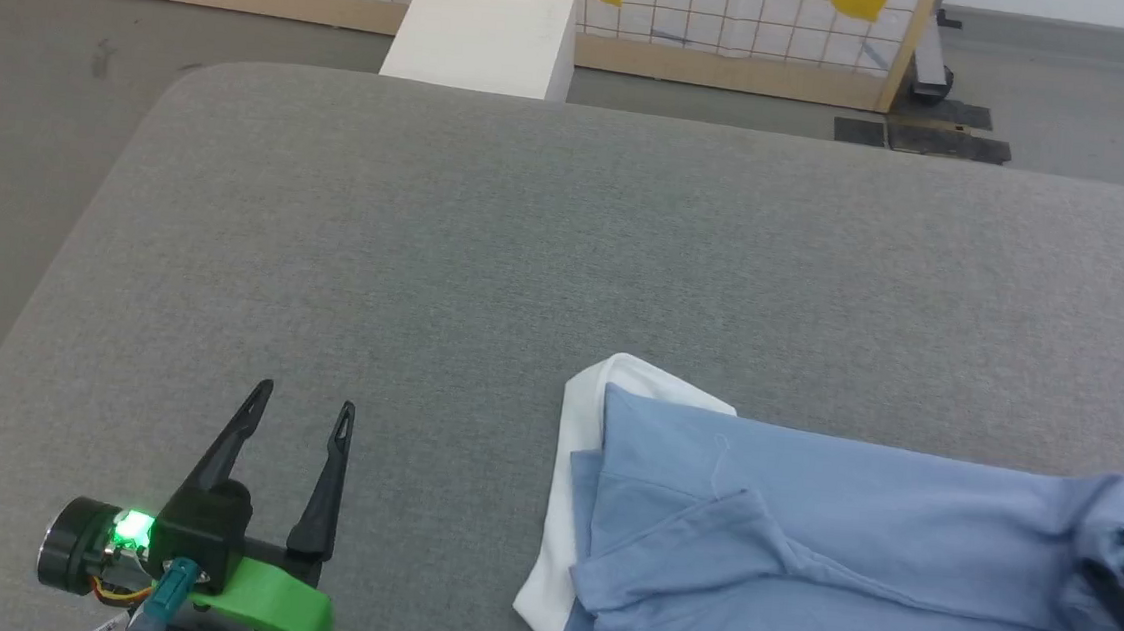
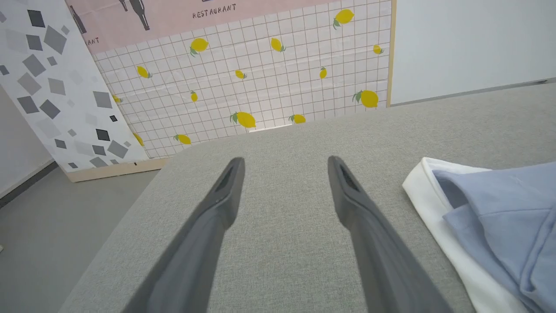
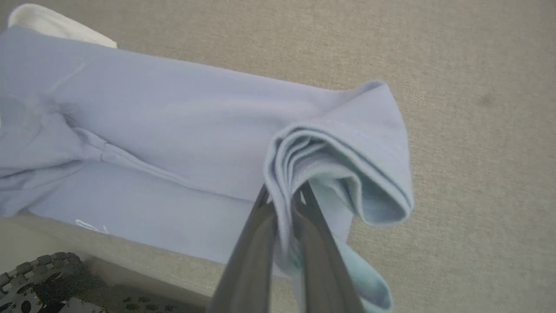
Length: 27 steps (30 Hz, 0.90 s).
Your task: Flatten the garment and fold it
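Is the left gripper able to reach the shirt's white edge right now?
Probably yes: the left gripper is open and empty, with bare grey surface between it and the garment's white edge. The right gripper is clamped on the garment's other end, out of the way.

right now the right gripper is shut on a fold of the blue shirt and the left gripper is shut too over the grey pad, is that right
Not quite. The left gripper is open, fingers spread over the grey pad; the left wrist view shows it. The right gripper is shut on a fold of the blue shirt.
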Available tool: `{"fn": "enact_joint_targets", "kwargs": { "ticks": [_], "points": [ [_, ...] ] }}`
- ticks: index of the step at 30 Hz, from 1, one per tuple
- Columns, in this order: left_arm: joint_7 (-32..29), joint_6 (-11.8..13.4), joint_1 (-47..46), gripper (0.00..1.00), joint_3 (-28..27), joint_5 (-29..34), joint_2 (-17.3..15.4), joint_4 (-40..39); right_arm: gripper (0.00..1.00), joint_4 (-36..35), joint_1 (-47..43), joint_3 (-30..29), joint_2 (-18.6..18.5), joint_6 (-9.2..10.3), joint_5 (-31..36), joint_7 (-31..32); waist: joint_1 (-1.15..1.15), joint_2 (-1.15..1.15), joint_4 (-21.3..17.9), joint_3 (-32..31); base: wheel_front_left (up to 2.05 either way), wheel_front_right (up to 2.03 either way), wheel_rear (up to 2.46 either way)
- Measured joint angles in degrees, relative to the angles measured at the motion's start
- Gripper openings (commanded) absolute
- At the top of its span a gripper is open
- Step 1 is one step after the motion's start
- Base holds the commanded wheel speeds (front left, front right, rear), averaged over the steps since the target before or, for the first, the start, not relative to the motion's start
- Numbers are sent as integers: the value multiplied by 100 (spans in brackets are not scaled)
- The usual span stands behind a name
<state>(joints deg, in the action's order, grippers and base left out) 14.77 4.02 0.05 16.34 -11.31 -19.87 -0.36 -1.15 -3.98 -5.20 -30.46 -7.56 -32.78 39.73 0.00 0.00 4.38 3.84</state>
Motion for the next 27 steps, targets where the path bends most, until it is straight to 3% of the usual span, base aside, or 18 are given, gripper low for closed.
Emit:
{"fn": "enact_joint_targets", "kwargs": {
  "ticks": [5, 12, 18, 27],
  "points": [
    [1, -49, 4, 100, -32, 130, 36, 31, 0, -669, 44, 393, 203, 0, -234, 420, 0, 0, 132, -2, 0, 0, 0],
    [1, -123, -7, 100, -52, 216, 144, 91, 0, -1104, 605, 859, 856, 0, -370, 975, 0, 0, 406, 51, 0, 0, 0],
    [1, -167, -26, 100, -52, 274, 218, 143, 0, -984, 1110, 1343, 1426, 0, -277, 1308, 0, 0, 672, 130, 0, 0, 0],
    [1, -270, -148, 100, -58, 327, 283, 186, 0, -111, 1579, 1940, 1655, 0, 115, 1168, 0, 0, 1003, 271, 0, 0, 0]
  ]
}}
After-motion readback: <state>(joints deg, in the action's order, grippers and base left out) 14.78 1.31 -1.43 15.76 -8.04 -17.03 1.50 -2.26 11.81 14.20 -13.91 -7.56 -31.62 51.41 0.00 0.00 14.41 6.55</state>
